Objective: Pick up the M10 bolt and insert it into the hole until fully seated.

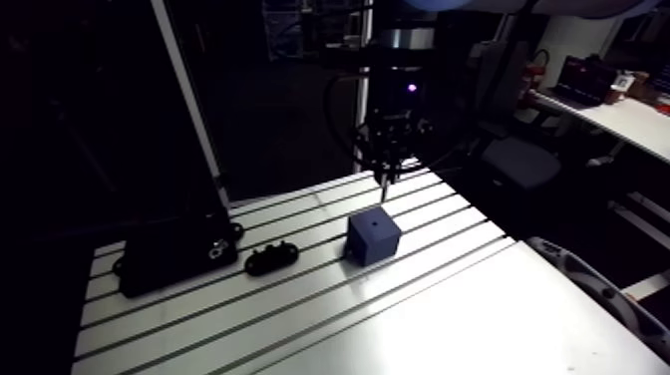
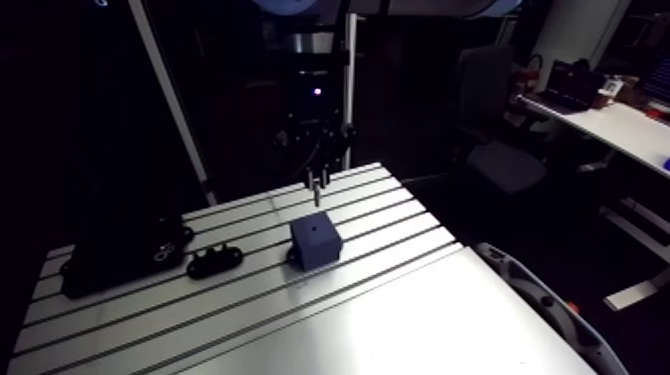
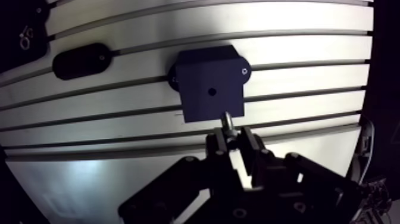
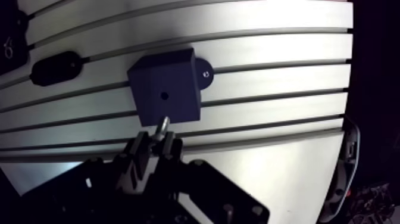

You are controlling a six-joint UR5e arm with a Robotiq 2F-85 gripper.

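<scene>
Now, I see my gripper clamped on the bolt, shank pointing down, hanging above the table, just beside the block, short of its hole, not touching.

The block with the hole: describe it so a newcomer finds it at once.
On the slotted aluminium table, look near the gripper holding the bolt. The block is a dark blue cube with a hole on top, unlike the flat black oval piece and black case alongside.
</scene>
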